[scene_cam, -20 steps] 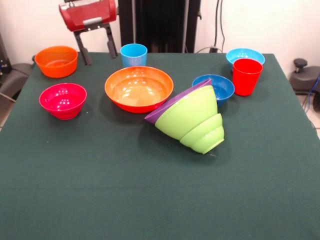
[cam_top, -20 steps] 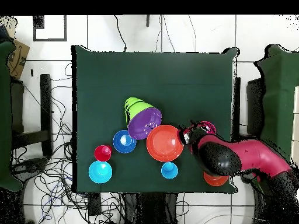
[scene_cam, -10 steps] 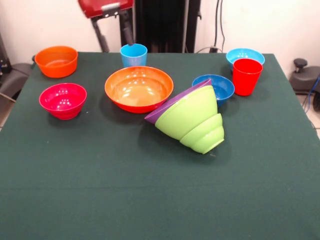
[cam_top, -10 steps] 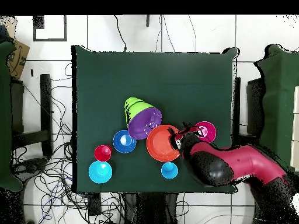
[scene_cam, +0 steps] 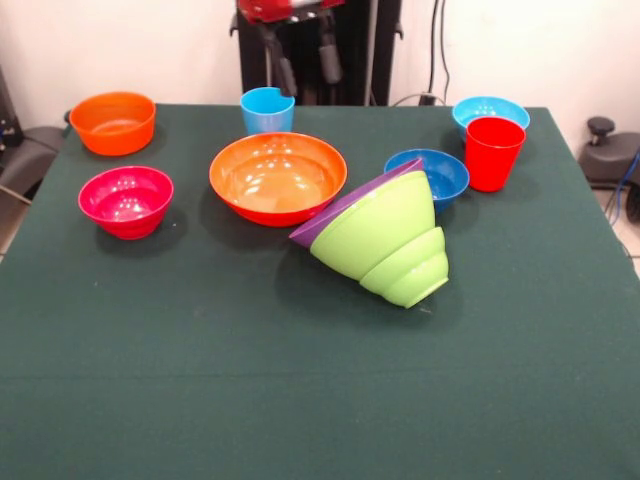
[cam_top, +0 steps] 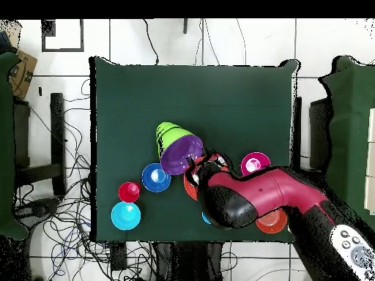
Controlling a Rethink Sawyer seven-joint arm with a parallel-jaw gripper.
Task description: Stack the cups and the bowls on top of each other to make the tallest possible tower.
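Observation:
My gripper hangs open and empty high above the large orange bowl. The large orange bowl stands upright mid-table. Against its rim leans a tipped pile of nested bowls: purple, large lime green, smaller lime green. The dark blue bowl, red cup and light blue bowl stand at the right. The magenta bowl and small orange bowl are at the left. Overhead, the arm hides most of the large orange bowl.
The dark green table has a wide bare stretch in front of the bowls. A black post stands behind the far edge. Cables lie on the floor around the table in the overhead view.
The gripper has swung from beside the magenta bowl to above the large orange bowl, to the right in the front view. No cup or bowl has moved.

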